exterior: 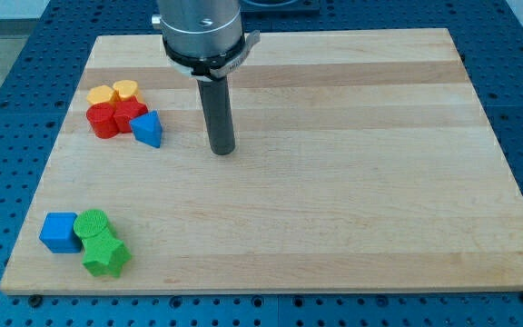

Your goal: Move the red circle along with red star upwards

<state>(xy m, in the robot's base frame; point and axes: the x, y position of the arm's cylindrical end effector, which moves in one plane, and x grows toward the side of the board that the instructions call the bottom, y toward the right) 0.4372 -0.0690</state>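
The red circle [103, 119] lies at the view's left on the wooden board [352, 182], touching the red star [130, 115] on its right. My tip [222, 150] rests on the board to the right of this cluster and slightly lower, apart from the blocks. A blue triangle [148, 129] sits between the red star and my tip, touching the star.
A yellow hexagon [103, 94] and a yellow heart [125, 90] sit just above the red blocks. At the view's bottom left lie a blue cube [60, 232], a green circle [92, 223] and a green star [105, 256]. The board edges are near these clusters.
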